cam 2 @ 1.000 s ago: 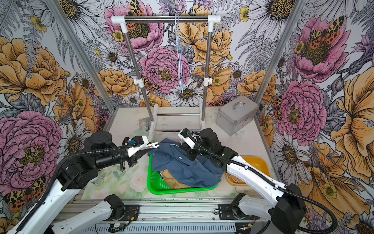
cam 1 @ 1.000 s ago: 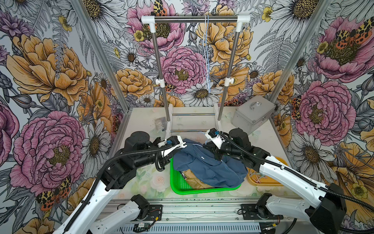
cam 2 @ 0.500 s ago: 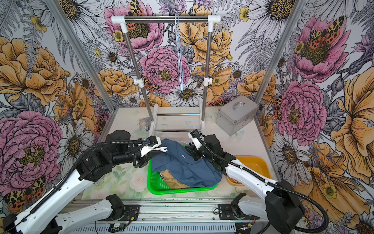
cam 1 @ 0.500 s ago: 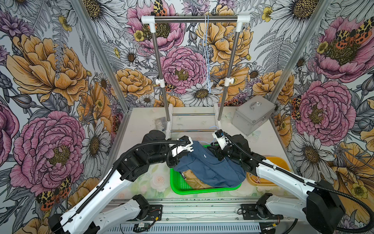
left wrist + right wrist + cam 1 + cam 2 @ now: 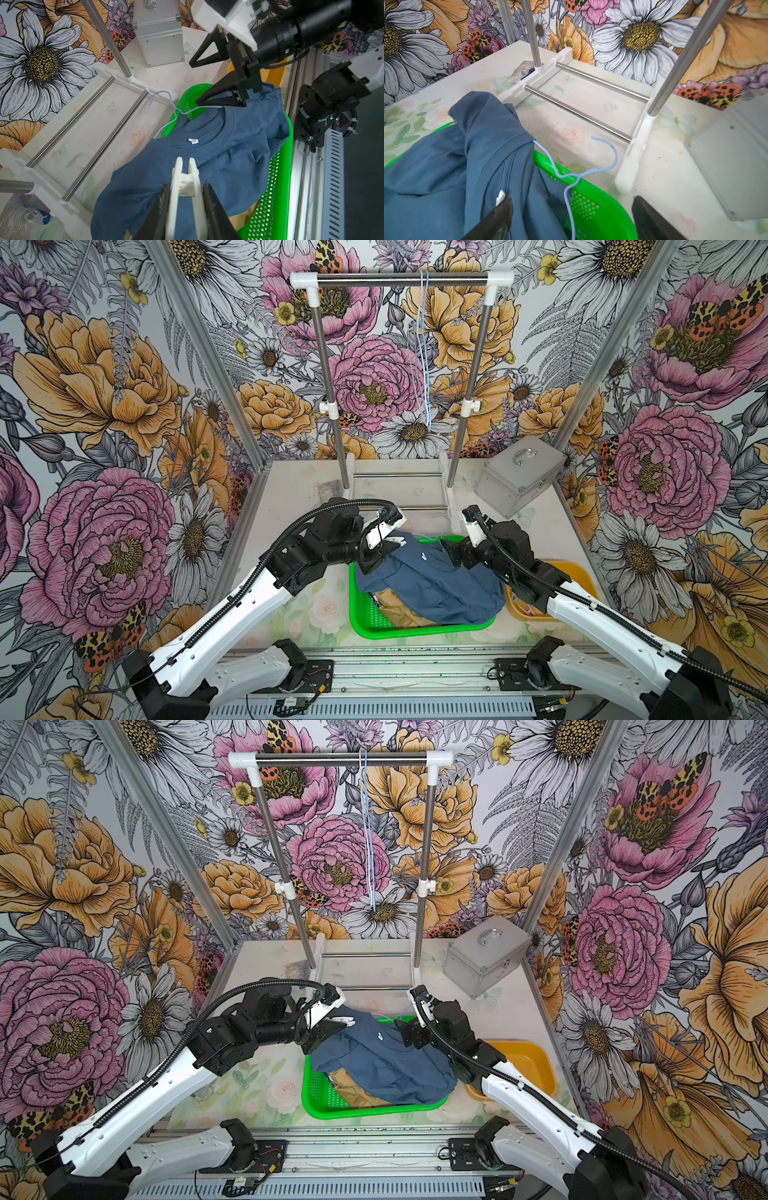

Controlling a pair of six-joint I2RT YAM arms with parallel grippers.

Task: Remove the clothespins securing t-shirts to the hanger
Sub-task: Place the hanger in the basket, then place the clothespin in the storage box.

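A green perforated basket (image 5: 415,631) sits on the floral-printed desk (image 5: 299,497), towards its near edge. An orange tray (image 5: 532,1065) lies just beside it on the right. A silver case (image 5: 519,477) with a handle stands at the far right. A metal rack (image 5: 399,278) rises at the back, with thin strings (image 5: 424,356) hanging from its bar. A crumpled packet (image 5: 330,489) lies by its left foot. Flowered wallpaper (image 5: 112,385) surrounds everything.

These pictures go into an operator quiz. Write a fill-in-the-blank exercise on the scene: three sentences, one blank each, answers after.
1. The slate blue t-shirt lies draped over the ___ basket.
2. The left gripper is shut on a white ___.
3. The right gripper has its jaws ___.

Missing words: green; clothespin; open.
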